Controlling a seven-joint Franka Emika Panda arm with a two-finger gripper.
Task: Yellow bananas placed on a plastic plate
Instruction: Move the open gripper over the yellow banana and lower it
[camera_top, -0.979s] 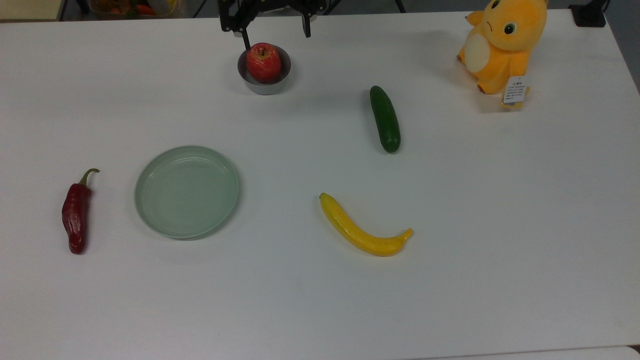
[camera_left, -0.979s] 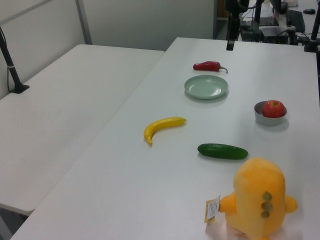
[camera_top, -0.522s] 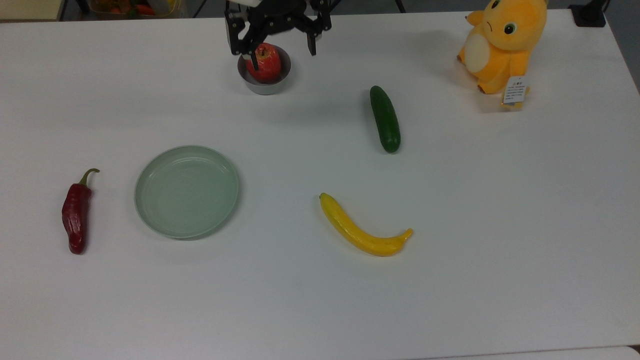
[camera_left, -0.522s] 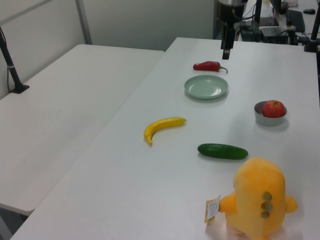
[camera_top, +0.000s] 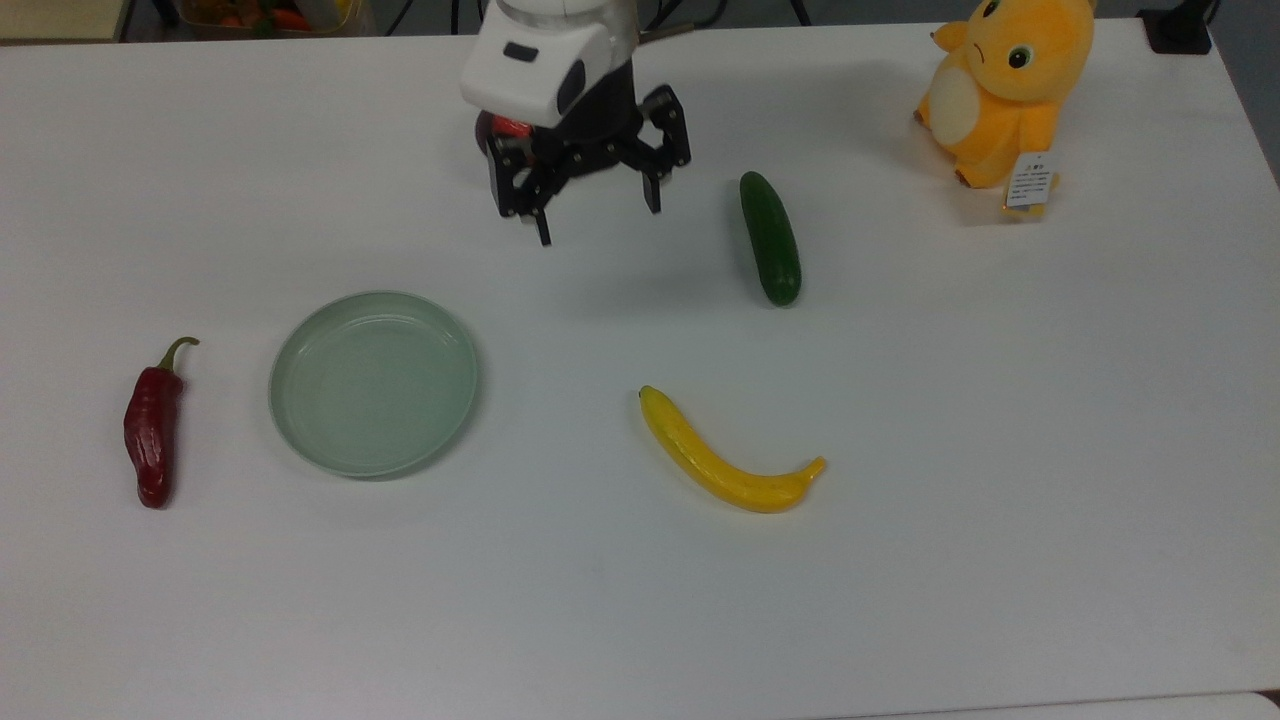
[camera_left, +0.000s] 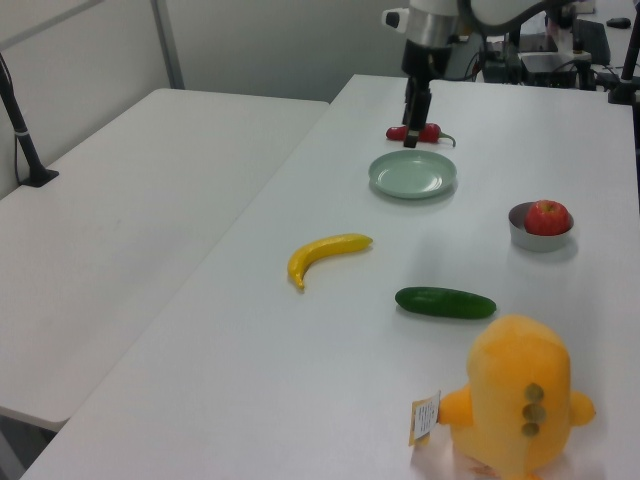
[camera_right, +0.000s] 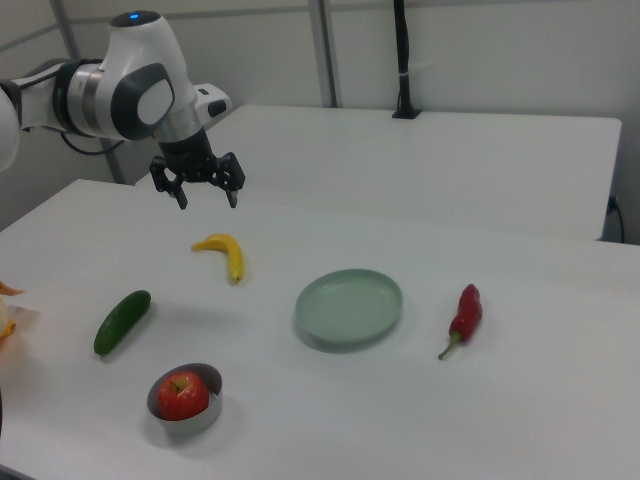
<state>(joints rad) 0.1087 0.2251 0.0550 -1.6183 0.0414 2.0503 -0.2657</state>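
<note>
**Banana on the tabletop, plate bare, tool up in the air**

Top view: the tool (camera_top: 597, 222) hangs over the white tabletop (camera_top: 1000, 420) with its fingers spread apart, nothing between them. The yellow banana (camera_top: 727, 462) lies flat, well to the top view's right of the mint plate (camera_top: 374, 382). A red chili (camera_top: 152, 432) sits near the plate's other side, and a green cucumber (camera_top: 770, 238) lies beyond the banana. An orange plush toy (camera_top: 1004, 85) sits in the far corner.

Left view: the banana (camera_left: 324, 254) sits apart from the plate (camera_left: 412, 173); a red apple (camera_left: 547, 217) sits in a small grey bowl (camera_left: 538, 238).

Right view: the tool (camera_right: 207, 198) hovers above the banana (camera_right: 227, 253), fingers apart.
</note>
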